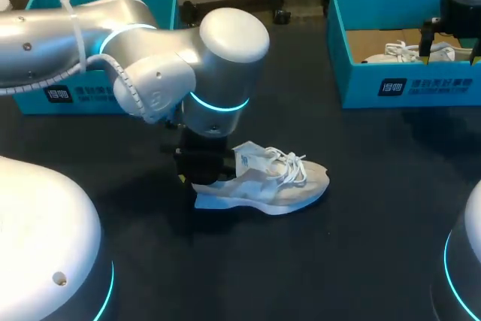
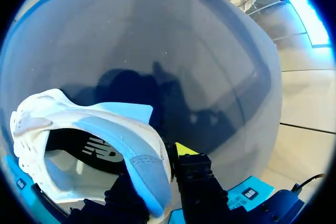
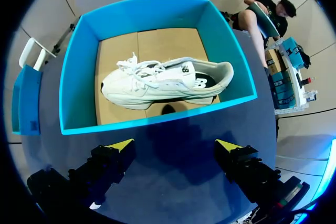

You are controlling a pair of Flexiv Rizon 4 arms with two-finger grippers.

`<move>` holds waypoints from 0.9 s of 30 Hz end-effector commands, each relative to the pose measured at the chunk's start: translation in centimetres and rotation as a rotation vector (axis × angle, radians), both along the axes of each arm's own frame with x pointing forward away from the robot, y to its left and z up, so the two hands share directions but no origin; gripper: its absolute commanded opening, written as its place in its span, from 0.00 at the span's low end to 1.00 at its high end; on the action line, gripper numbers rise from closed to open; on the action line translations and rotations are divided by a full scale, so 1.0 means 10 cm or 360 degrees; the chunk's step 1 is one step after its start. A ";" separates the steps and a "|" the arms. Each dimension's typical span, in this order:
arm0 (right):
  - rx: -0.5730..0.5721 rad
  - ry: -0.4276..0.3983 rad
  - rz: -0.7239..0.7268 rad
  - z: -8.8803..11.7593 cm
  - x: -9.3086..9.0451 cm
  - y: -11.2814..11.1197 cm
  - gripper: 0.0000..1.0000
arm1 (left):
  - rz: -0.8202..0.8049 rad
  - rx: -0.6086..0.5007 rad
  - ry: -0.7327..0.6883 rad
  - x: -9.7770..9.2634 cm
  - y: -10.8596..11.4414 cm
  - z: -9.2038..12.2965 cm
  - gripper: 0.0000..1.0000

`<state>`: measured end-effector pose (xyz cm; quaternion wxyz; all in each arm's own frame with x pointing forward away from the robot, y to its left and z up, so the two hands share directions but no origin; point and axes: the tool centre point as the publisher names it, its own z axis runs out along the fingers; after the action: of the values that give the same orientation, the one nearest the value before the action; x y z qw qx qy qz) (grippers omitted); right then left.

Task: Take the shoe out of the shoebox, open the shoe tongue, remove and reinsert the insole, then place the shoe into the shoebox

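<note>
Left gripper [image 2: 157,179] grasps the shoe [image 1: 274,182] at the heel, likely steadying it for insole [image 2: 100,153] work; right gripper [image 3: 174,145] hangs released.

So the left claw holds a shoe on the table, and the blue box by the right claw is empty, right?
Not empty: the right wrist view shows a white shoe inside that blue box. The left claw does hold a shoe on the table.

Glossy left arm [image 1: 225,43], matt table [image 1: 361,231], cloth shoe [image 1: 282,182] (smooth sole [image 1: 255,204]), shoebox [image 3: 79,82] floored in plain cardboard
</note>
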<state>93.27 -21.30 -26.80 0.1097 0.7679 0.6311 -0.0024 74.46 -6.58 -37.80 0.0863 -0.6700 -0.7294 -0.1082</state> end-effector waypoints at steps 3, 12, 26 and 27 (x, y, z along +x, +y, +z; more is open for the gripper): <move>0.0000 -0.0001 -0.0001 0.00 0.00 0.00 1.00 | -0.0005 0.0018 0.0033 0.01 -0.03 -0.07 0.31; 0.0000 -0.0001 -0.0001 0.00 0.00 0.00 1.00 | 0.0009 -0.0037 0.0065 -0.06 -0.01 0.07 1.00; 0.0000 -0.0001 -0.0001 0.00 0.00 0.00 1.00 | 0.0413 -0.0155 0.0097 -0.15 0.03 0.52 1.00; 0.0000 -0.0001 -0.0001 0.00 0.00 0.00 1.00 | 0.0413 -0.0155 0.0097 -0.15 0.03 0.52 1.00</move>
<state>93.26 -21.32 -26.80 0.1097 0.7680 0.6310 -0.0024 72.74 -7.01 -32.81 0.0932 -0.5735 -0.8125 -0.0477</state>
